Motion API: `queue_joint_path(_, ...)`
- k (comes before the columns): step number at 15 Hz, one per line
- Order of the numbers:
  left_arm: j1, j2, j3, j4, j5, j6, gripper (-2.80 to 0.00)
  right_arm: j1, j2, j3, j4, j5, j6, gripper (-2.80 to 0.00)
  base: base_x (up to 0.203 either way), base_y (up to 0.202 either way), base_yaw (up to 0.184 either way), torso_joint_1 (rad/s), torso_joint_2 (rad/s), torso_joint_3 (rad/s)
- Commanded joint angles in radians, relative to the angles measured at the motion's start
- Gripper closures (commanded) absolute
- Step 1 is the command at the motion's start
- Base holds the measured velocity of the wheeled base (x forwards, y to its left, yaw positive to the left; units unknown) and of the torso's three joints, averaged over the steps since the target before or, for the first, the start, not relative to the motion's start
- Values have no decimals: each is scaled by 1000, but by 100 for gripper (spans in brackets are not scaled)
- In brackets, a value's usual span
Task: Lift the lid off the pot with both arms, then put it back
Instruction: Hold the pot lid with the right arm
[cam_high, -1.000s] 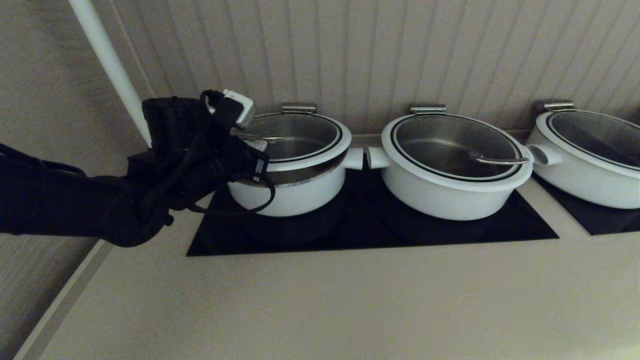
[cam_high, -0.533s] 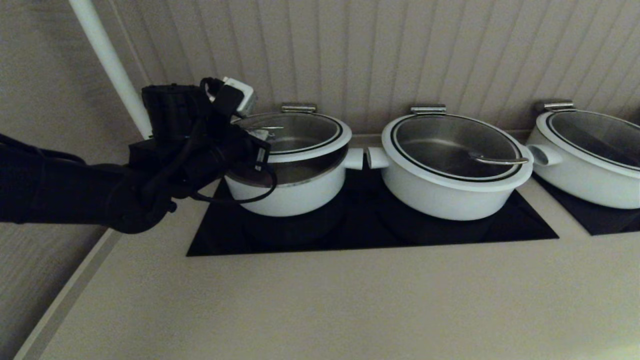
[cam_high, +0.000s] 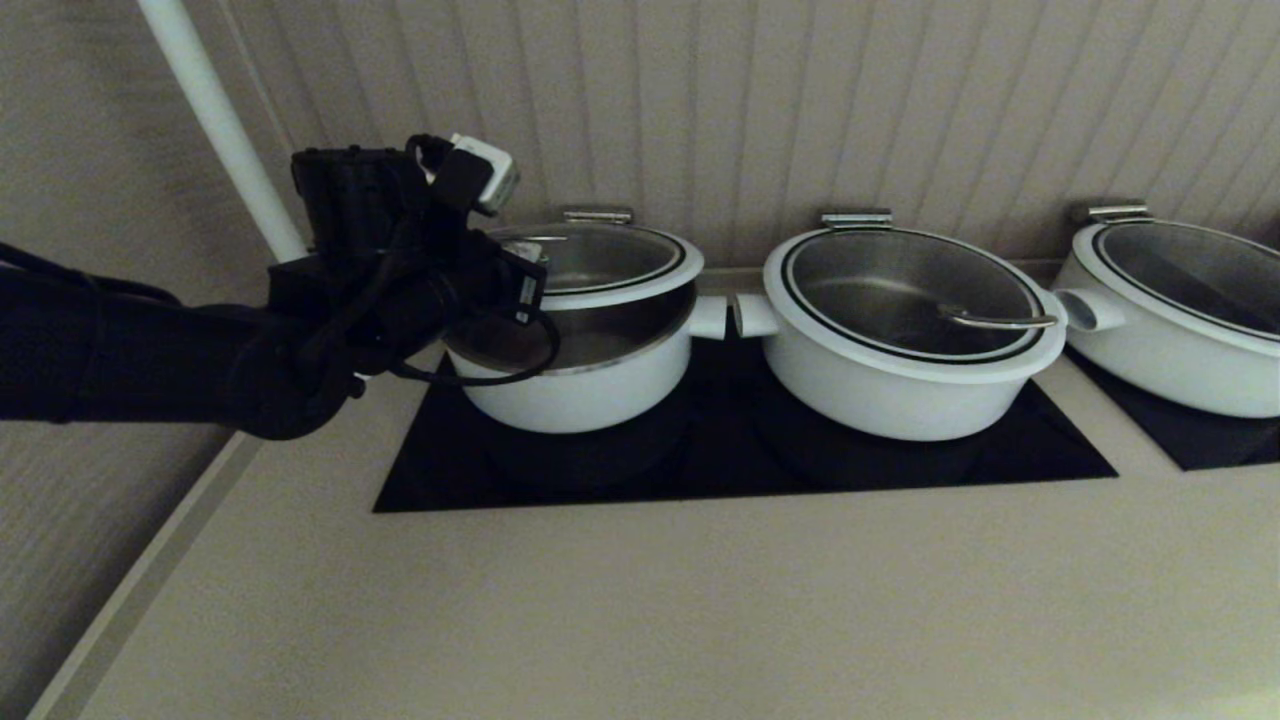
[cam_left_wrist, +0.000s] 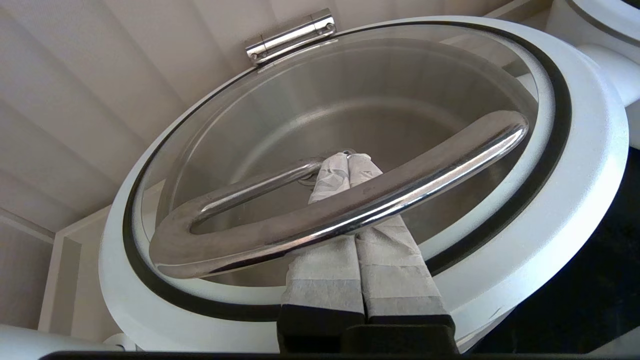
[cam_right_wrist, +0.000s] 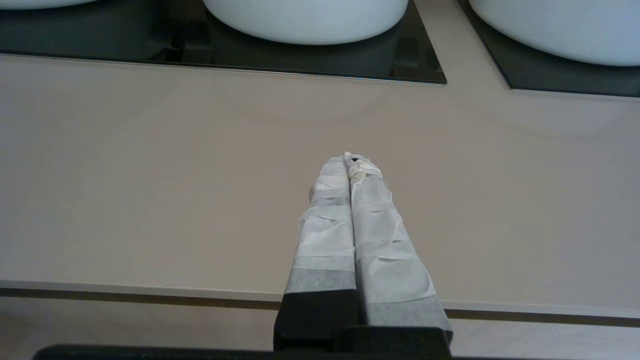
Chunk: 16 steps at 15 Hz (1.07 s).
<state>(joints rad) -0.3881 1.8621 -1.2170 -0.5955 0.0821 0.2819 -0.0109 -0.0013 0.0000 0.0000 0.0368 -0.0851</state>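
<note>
The pot (cam_high: 580, 385) stands at the left end of the black cooktop (cam_high: 740, 465). Its lid (cam_high: 610, 262) is tilted, raised at the front side, with a gap showing the steel inside; the back edge stays near a steel hinge (cam_high: 596, 214). My left gripper (cam_left_wrist: 348, 157) is shut, its taped fingers (cam_left_wrist: 325, 270) pushed under the steel loop handle (cam_left_wrist: 425, 170), which rests across them. The lid (cam_left_wrist: 575, 165) fills the left wrist view. My right gripper (cam_right_wrist: 350, 159) is shut and empty above the counter's front edge, out of the head view.
Two wider white pots (cam_high: 900, 340) (cam_high: 1180, 320) with lids stand to the right. A white pole (cam_high: 215, 120) rises behind my left arm. A panelled wall is close behind the pots. The beige counter (cam_high: 640, 600) lies in front.
My left arm has risen, and the lid's front side has lifted with it. The gap between lid and pot has widened. The right gripper's earlier state is not shown.
</note>
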Motion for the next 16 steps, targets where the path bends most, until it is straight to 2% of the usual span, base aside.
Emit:
queue_joint_path(1,0,-1,-1,-4,1,0,0,0,1,0,-2,2,-4,0,0,0,0,0,0,0)
queue_joint_path(4,0,2,-1,-4,1,0,0,2,2,-5,1,11,-27,0,0,0,0,0,0,0)
queue_joint_path(6,0,3,2,-6,1,0,0,2,35,-46,1,49,-35,0,0,0,0,0,0,0)
queue_joint_path(9,-1,8,2,-7,1,-1,0,3,228,-121,-44,88,-8,0,0,0,0,0,0,0)
queue_joint_path(14,0,6,4,-9,-1,-7,0,3,629,-194,-282,109,3,0,0,0,0,0,0,0)
queue_joint_path(16,0,6,2,-9,-1,-7,0,3,771,-220,-400,157,3,0,0,0,0,0,0,0)
